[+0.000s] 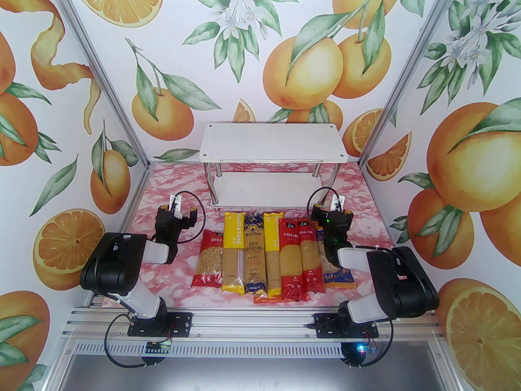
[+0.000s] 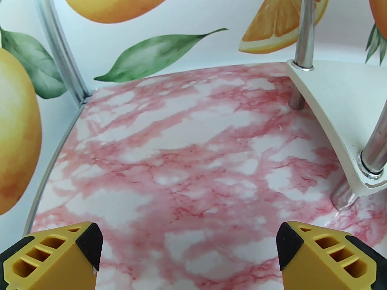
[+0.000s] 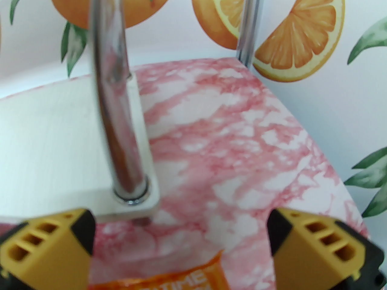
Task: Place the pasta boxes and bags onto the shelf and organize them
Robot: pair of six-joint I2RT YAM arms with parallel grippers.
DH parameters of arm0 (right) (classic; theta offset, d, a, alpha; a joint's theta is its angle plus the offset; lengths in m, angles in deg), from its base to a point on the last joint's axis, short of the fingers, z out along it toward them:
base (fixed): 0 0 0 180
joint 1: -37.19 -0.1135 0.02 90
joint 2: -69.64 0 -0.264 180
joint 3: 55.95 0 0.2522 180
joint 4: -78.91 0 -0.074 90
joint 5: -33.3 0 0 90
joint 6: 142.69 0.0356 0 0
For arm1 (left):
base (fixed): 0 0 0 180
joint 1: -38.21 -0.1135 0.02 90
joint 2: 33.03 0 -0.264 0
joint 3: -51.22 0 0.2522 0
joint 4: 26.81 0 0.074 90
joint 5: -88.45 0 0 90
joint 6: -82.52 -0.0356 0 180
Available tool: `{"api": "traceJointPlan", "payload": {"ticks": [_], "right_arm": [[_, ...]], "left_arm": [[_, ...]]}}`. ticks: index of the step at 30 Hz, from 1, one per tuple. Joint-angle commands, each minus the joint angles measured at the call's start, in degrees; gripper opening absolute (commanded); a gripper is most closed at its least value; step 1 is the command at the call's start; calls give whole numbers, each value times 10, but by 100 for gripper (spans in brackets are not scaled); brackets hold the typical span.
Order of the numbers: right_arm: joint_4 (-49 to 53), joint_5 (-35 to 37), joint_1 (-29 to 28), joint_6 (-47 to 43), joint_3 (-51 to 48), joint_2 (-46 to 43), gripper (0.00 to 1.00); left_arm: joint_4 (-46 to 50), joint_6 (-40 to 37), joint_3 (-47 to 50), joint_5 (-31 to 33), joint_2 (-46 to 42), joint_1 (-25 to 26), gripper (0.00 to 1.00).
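Pasta packs lie side by side in a row on the pink marble table, just in front of the two-tier white shelf at the back. The left gripper hangs with jaws spread wide over bare tabletop beside the shelf's lower board; the right gripper, jaws equally wide and gripping nothing, hangs above the end of an orange pack, close to a chrome leg of the shelf

The right arm hides much of the blue bag.
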State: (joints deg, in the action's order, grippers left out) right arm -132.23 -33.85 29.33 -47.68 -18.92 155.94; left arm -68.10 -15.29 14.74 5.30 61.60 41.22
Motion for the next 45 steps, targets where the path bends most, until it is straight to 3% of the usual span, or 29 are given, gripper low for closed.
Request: {"api": "traceJointPlan", "payload": {"ticks": [1,20,25,29,30,33,36,38,41,45], "right_arm": [[-18,-12,-3,-7,12,6,100],[-13,-17,0,-5,15,6,100],[-6,-36,9,1,16,5,100],[-5,-46,15,4,16,4,100],[16,-35,15,6,28,2,100],[210,-43,16,5,127,-27,100],[320,-107,15,-6,194,-75,100],[369,-132,14,1,218,-114,100],[447,-177,13,18,236,-174,100],[546,-221,-12,48,234,-257,100]], "left_arm": [[-4,6,-12,-7,-5,-2,100],[-3,6,-14,-8,-4,-3,100],[9,-8,-20,-66,-5,-5,100],[12,-5,-22,-74,-5,-10,81],[13,-4,-22,-77,-5,-11,78],[22,-2,-28,-77,-11,-12,65],[185,-3,-93,-83,-63,-12,53],[282,2,-141,-87,-91,-12,49],[349,43,-172,-103,-132,-7,48],[458,96,-198,-72,-203,37,48]]}}
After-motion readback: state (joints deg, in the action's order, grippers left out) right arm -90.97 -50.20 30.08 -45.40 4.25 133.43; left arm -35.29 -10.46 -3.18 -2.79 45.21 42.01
